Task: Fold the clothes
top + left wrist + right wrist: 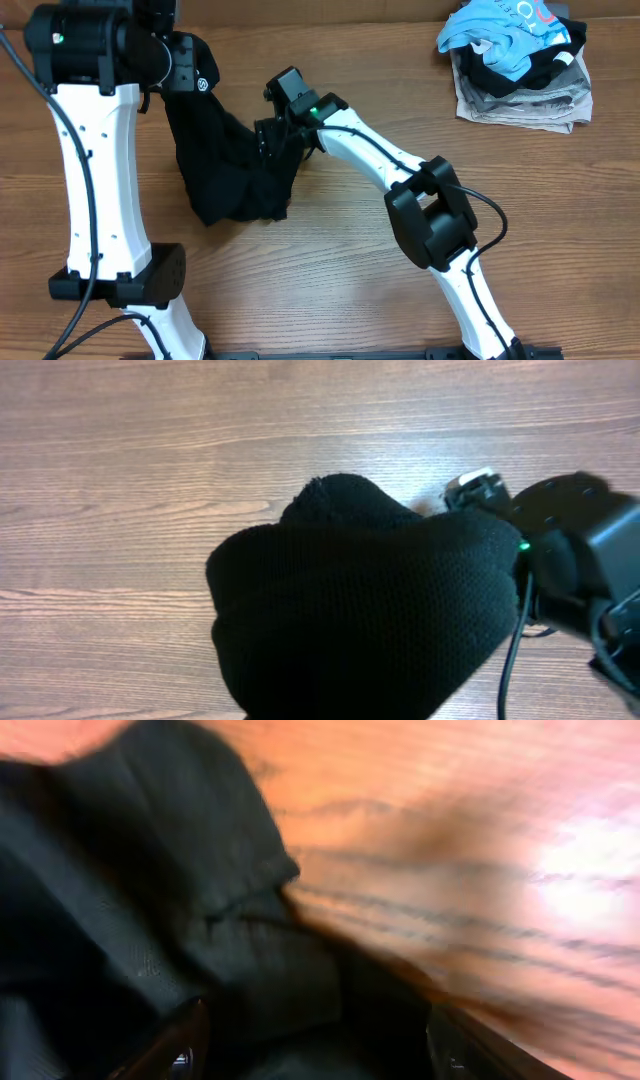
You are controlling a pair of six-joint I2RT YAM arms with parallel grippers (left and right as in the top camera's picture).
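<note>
1. The clothes (pixel 225 170), a black knit garment, sit on the left half of the wooden tabletop (pixel 360 40). The lower part is bunched on the wood and the upper part is drawn up toward the far left.
2. A small white round logo (pixel 203 83) shows on the raised part.
3. The left claw (pixel 176 55) is at the top of that raised part and grips the clothes. In its wrist view the black fabric covers the fingers completely.
4. The right claw (pixel 315 1055) is pushed into the right side of the bunched cloth. Its fingers (pixel 185 1038) stand wide apart with black fabric between them. That view is blurred, so it cannot be told whether they press on the cloth.
5. At the far right corner, well apart from the clothes, a light blue shirt (pixel 510 40) lies crumpled on top of grey-white patterned folded fabric (pixel 520 108).
</note>
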